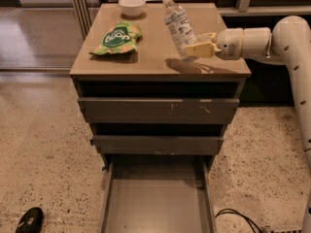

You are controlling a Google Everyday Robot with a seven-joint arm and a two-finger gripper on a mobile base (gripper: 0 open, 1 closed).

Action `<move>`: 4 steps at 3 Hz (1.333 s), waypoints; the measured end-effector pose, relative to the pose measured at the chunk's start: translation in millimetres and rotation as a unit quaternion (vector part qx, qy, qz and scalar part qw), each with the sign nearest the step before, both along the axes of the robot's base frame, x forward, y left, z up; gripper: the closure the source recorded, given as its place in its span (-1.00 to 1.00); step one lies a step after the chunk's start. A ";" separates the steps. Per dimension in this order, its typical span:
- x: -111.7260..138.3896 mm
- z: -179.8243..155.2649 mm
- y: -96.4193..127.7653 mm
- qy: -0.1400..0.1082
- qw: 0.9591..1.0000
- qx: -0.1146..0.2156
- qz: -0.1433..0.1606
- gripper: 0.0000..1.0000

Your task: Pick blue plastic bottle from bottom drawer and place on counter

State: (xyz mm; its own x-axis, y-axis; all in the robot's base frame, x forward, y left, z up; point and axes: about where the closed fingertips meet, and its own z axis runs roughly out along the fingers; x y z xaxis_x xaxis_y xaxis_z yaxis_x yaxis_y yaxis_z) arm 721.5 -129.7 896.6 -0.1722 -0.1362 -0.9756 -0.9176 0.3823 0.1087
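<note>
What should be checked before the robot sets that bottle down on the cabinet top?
1. Grip: ok. The gripper, at the counter's right side, is shut on the lower end of the blue plastic bottle.
2. Bottle out of the bottom drawer: ok, no bottle lies in it.
3. Bottle over the counter: ok, its shadow falls on the top.
4. Room to set it down: ok. The green snack bag and white bowl sit well to one side.
5. Bottle upright: not ok, it leans.
6. Bottle's base touching the counter: cannot tell.
</note>
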 end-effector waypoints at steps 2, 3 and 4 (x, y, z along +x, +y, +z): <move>34.4 -36.7 6.4 0.062 0.998 0.005 -0.026 1.00; 34.4 -36.8 6.5 0.062 0.998 0.005 -0.026 1.00; 34.4 -36.8 6.5 0.062 0.998 0.005 -0.026 0.63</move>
